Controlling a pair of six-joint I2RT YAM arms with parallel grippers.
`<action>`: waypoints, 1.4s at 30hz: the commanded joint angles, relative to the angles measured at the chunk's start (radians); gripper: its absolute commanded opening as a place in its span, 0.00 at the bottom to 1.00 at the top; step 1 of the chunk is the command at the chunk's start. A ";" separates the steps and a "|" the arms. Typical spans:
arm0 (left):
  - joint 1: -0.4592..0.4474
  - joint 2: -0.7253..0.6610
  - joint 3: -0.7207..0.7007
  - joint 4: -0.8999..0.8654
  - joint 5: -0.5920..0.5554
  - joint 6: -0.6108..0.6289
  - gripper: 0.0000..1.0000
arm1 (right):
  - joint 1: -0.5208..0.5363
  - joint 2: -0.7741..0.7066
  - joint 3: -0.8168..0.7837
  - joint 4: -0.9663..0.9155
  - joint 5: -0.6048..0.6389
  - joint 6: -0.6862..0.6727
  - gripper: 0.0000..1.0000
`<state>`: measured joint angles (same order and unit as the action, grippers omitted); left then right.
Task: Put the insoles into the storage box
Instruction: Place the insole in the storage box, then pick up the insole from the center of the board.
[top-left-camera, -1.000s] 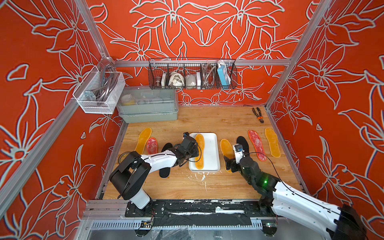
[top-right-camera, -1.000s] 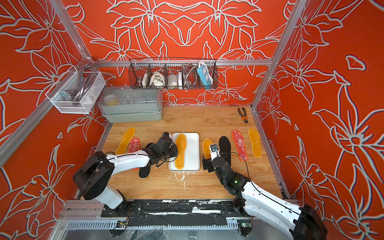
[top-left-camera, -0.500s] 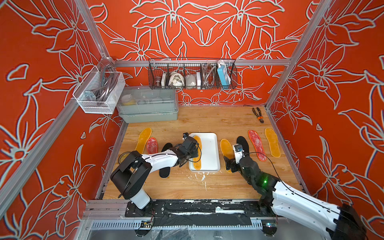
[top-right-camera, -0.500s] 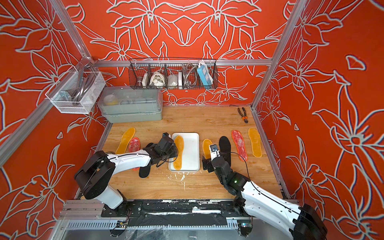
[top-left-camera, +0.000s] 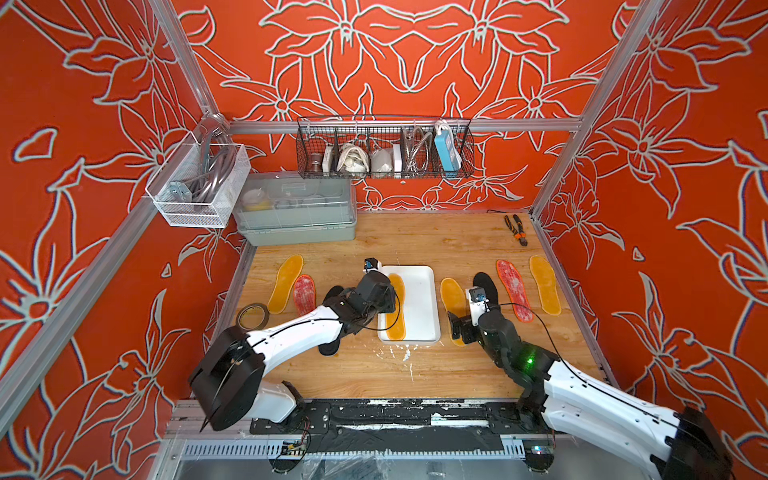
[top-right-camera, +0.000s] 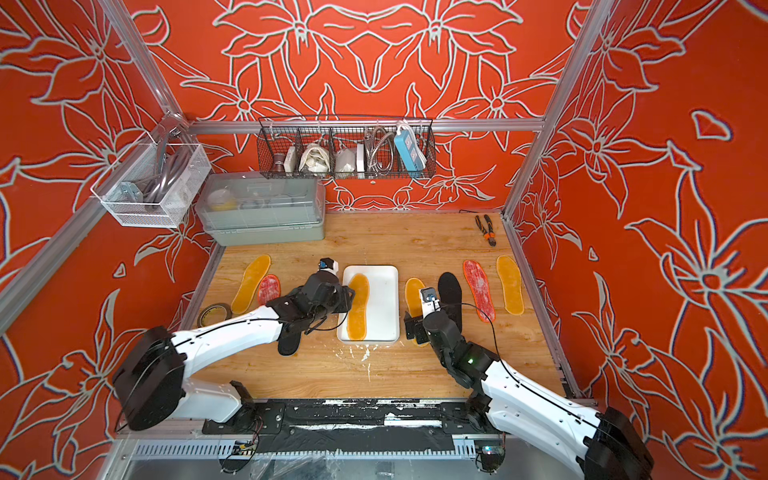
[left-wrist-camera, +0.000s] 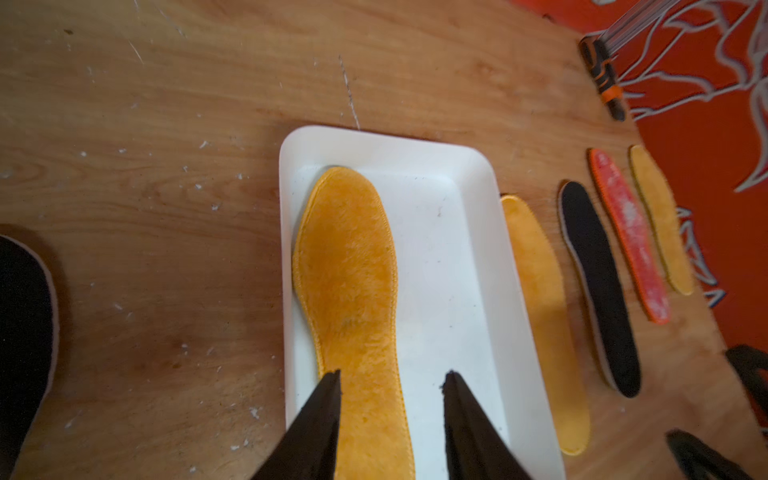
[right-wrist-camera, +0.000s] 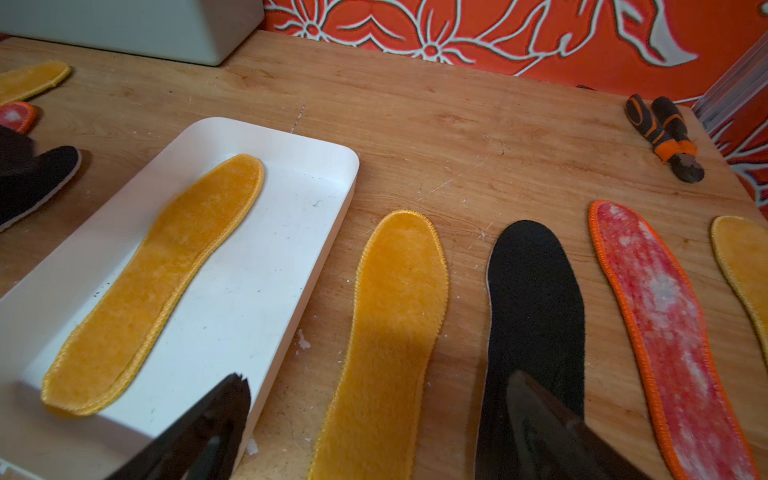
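Both top views: storage box (top-left-camera: 424, 299) holds one amber insole (top-left-camera: 396, 307).

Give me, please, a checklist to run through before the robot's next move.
1. The boxed amber insole lies flat in the storage box: ok.
2. The left hand is open: ok.
3. Its fingertips are lifted clear of that insole: cannot tell.
4. Half of the box floor is bare for another insole: ok.
5. The right hand is open over the amber insole beside the box: ok.
6. That insole lies apart from the black insole: ok.
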<state>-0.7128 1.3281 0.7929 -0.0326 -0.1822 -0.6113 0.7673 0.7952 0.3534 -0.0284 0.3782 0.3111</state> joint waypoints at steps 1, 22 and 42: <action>-0.003 -0.109 -0.093 0.045 -0.001 0.118 0.51 | -0.095 0.050 0.101 -0.095 -0.123 0.059 0.98; 0.002 -0.350 -0.317 0.072 0.479 0.522 0.73 | -0.387 0.570 0.421 -0.374 -0.476 0.145 0.57; -0.040 -0.315 -0.337 0.119 0.436 0.539 0.76 | -0.418 0.759 0.402 -0.288 -0.543 0.159 0.44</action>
<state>-0.7475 1.0363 0.4629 0.0834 0.2729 -0.0883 0.3538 1.5280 0.7658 -0.3244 -0.1535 0.4568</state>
